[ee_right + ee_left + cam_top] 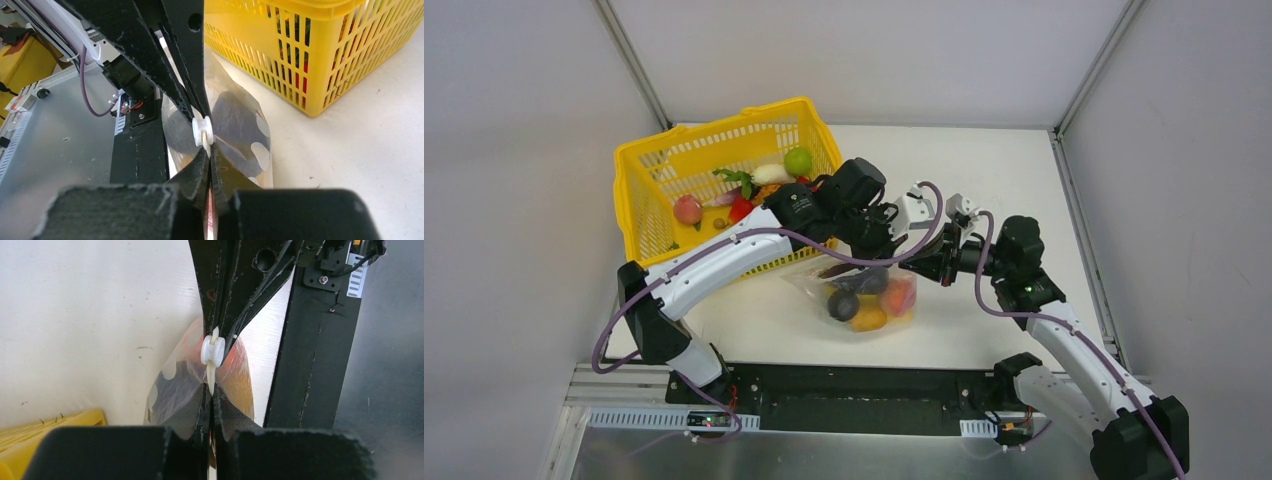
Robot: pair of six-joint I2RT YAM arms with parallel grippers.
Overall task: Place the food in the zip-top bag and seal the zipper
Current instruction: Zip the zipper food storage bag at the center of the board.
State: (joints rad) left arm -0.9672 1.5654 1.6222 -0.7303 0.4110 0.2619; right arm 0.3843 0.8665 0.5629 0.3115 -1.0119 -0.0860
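White table (pixel 984 190), grey walls, metal frame posts in the corners. Yellow basket (pixel 724 140) is the reference for everything below.

Zip-top bag (pixel 869 305): on the table just off the basket's near-right corner, loaded. Dark eggplant (pixel 864 282) plus red, orange and yellow pieces inside. Not all the food is bagged: green fruit (pixel 798 161), a peach-coloured piece (pixel 688 210) and a few others sit in the basket.

Both arms meet at the bag's top edge, right of the basket's near-right corner.
- Left gripper (pixel 209 395): fingers together, clamped on the zipper (pixel 211 374).
- Right gripper (pixel 210 162): same, pinched down on the same strip from the opposite side, tips almost nose to nose with the left's.
- White slider (pixel 202 131) sits on the strip between the two pairs of tips.

Can't tell from any view how much of the zipper is already closed.

Risks as I read them:
- If the bag is sealed now, the food in the basket stays out and the task ends half done.
- The grips are very close with the slider between them. Any slide along the strip runs a finger into the slider or into the other gripper, which could jam or bend the strip.
- The strip is thin and slick and the bag is heavy. A pull apart or a lift could strip it out of one pinch. The bag would sag, and any gap in the mouth would let pieces roll out.
- The left arm runs along the basket's near wall, so a wide swing could shove the basket.
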